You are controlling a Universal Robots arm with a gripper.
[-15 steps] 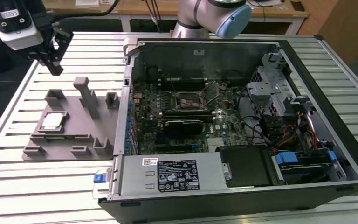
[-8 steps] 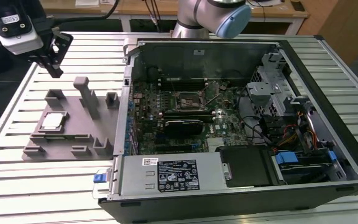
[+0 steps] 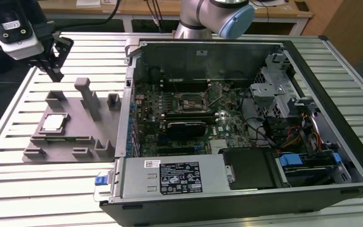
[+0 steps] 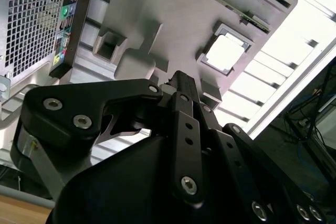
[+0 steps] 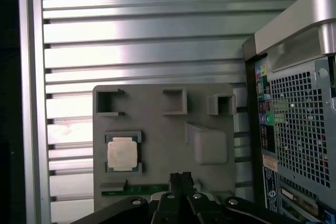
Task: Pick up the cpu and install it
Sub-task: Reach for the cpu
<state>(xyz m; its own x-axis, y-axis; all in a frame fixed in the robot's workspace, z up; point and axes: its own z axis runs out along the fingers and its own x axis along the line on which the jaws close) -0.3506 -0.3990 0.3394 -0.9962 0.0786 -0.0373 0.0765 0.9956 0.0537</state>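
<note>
The cpu (image 3: 53, 123) lies flat, silver top up, in a square pocket of a grey fixture plate (image 3: 74, 142) on the slatted table, at the exterior view's left of the open computer case. It also shows in both wrist views, cpu (image 5: 122, 154) and cpu (image 4: 224, 54). My gripper (image 3: 54, 71) hangs above the far end of the plate, well apart from the cpu, its fingers (image 5: 181, 179) together with nothing between them. The black square socket frame (image 3: 191, 100) sits on the motherboard inside the case.
The open computer case (image 3: 332, 156) takes up the table's middle and right, with its power supply (image 3: 172, 176) along the near side. Upright grey posts (image 3: 87, 97) rise from the fixture plate between my gripper and the case wall. Slatted table (image 3: 17, 179) surrounds the plate.
</note>
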